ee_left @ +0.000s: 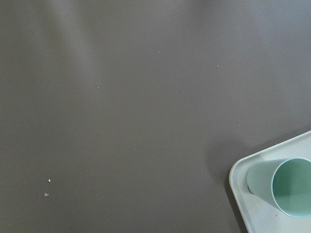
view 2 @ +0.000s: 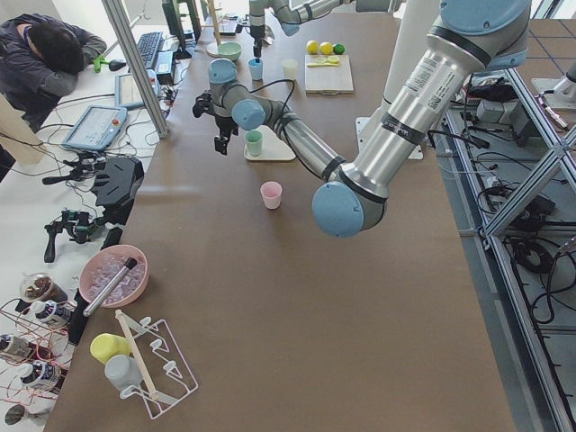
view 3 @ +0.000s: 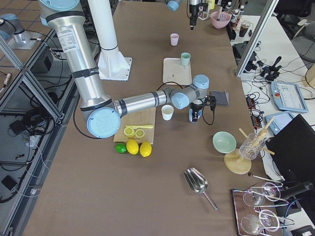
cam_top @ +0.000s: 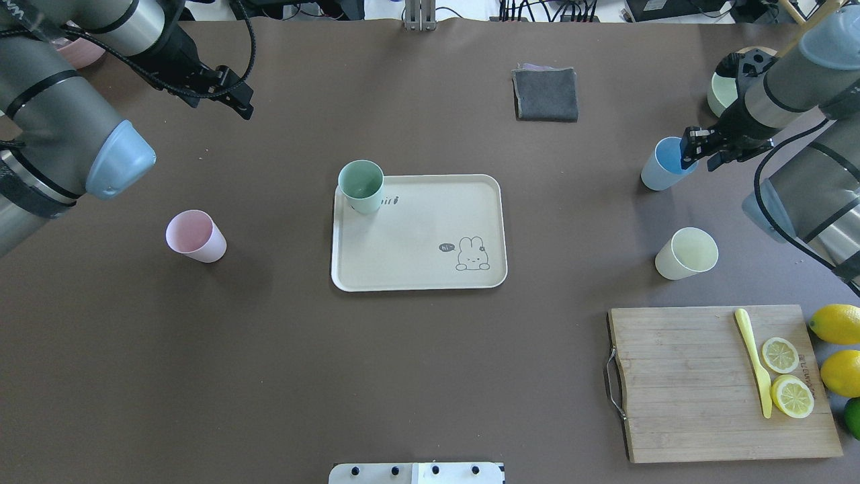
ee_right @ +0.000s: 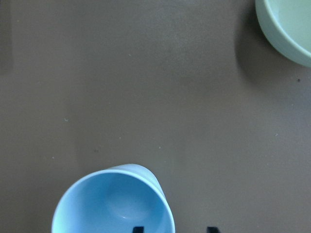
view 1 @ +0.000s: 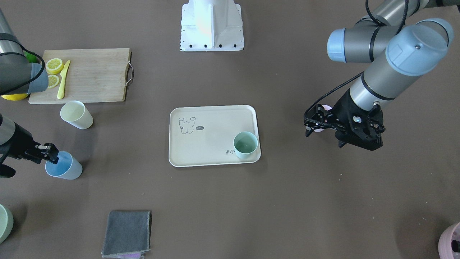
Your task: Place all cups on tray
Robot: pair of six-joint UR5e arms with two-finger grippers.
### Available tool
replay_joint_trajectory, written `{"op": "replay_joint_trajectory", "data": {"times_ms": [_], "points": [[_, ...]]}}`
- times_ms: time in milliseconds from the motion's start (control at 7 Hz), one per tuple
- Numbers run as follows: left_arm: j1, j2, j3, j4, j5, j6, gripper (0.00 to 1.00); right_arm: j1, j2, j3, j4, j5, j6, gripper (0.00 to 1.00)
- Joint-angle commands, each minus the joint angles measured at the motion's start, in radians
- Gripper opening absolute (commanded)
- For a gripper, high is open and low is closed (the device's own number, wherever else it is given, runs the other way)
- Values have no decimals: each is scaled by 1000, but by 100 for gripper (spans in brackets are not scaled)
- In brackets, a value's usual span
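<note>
The cream tray lies mid-table and holds the mint green cup in one corner; that cup also shows in the left wrist view. The pink cup stands on the table to the tray's left. My left gripper hovers open and empty, above and beyond the pink cup. The light blue cup stands on the table. My right gripper is open at its rim, one finger inside and one outside the wall. The pale yellow cup stands nearer to me.
A wooden cutting board with lemon slices and a yellow knife lies near right, with whole lemons beside it. A grey cloth lies far centre. A pale green bowl sits behind my right arm. A pink pot stands at a corner.
</note>
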Motion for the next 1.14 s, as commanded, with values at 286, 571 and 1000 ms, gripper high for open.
{"op": "replay_joint_trajectory", "data": {"times_ms": [286,571,1000], "points": [[-37,105,-68,0,1,0,98,-43,56,35,-1,-44,235,0],[-30,198,-120,-3,27,-1,99,-68,149,75,-53,-34,361,0],[56,294,-151,-50,115,-14,99,-168,308,82,-143,-48,562,0]]}}
